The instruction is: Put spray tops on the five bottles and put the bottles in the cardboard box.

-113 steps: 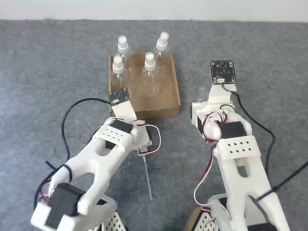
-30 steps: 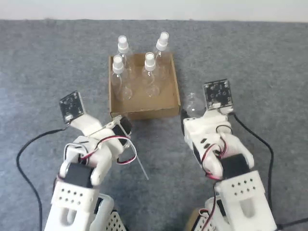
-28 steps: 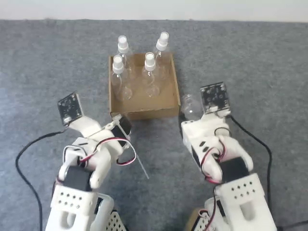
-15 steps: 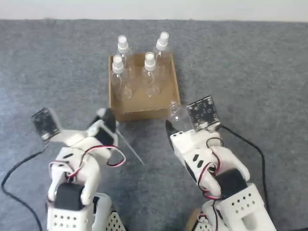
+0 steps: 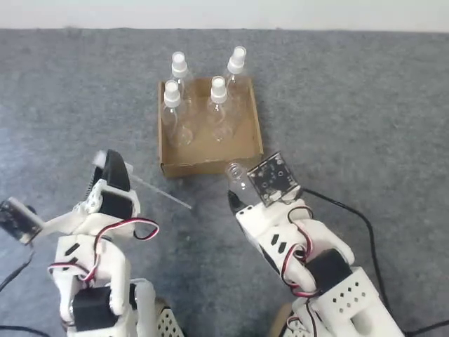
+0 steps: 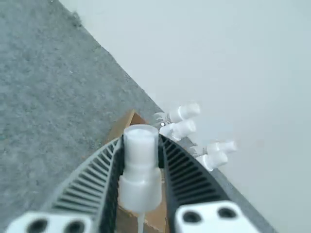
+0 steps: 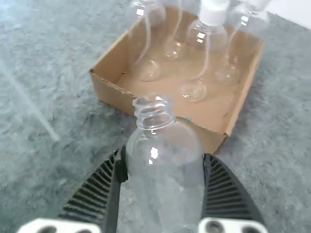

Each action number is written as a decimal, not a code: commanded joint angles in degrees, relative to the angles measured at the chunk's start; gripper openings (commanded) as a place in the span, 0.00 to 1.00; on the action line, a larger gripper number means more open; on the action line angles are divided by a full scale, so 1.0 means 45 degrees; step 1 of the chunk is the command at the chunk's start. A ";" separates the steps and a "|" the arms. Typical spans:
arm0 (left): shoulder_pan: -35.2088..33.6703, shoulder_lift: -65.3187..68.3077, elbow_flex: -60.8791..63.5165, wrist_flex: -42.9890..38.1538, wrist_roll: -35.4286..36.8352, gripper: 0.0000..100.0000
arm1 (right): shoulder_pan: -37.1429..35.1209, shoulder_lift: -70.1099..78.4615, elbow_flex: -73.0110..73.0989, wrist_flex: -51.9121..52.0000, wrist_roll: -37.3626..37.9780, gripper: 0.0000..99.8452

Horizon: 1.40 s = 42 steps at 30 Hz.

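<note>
Left pincer: closed on the head of a white spray top, one finger on each side, raised over the near left part of the worktop
Dip tube: thin and clear, runs from the held spray top slantwise toward the other arm, with its tip in front of the box's near wall
Right pincer: clamped around the body of a clear open bottle, with the uncapped neck pointing away from the arm
Open bottle's place: just outside the near right corner of the cardboard box, leaning toward it
Tube to bottle: apart, the tube's tip stopping short of the bottle's neck
Cardboard box: a low open tray lying flat on the worktop, beyond both pincers
In the box: four capped bottles standing upright in two rows of two toward its far side, each with a white spray top on; the near strip of the box floor is bare
Worktop surface: grey and carpet-like
</note>
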 commanded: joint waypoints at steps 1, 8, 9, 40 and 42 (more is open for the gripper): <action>-0.0156 -0.0274 -0.0225 -0.0957 0.0254 0.01 | -0.0557 -0.0322 -0.0195 -0.0264 0.0645 0.11; -0.0156 -0.0274 -0.0381 -0.1328 0.0938 0.01 | -0.1397 -0.0361 0.0313 -0.0361 0.1778 0.11; -0.0156 -0.0274 -0.0518 -0.1289 0.1114 0.01 | -0.1436 -0.0361 0.0371 -0.0381 0.1797 0.11; 0.0996 -0.0274 -0.1631 -0.1270 0.1895 0.01 | -0.2139 -0.0342 0.1524 -0.1534 0.2833 0.12; 0.1153 -0.0274 -0.1534 -0.1270 0.1875 0.01 | -0.2139 -0.0342 0.1504 -0.1534 0.2833 0.12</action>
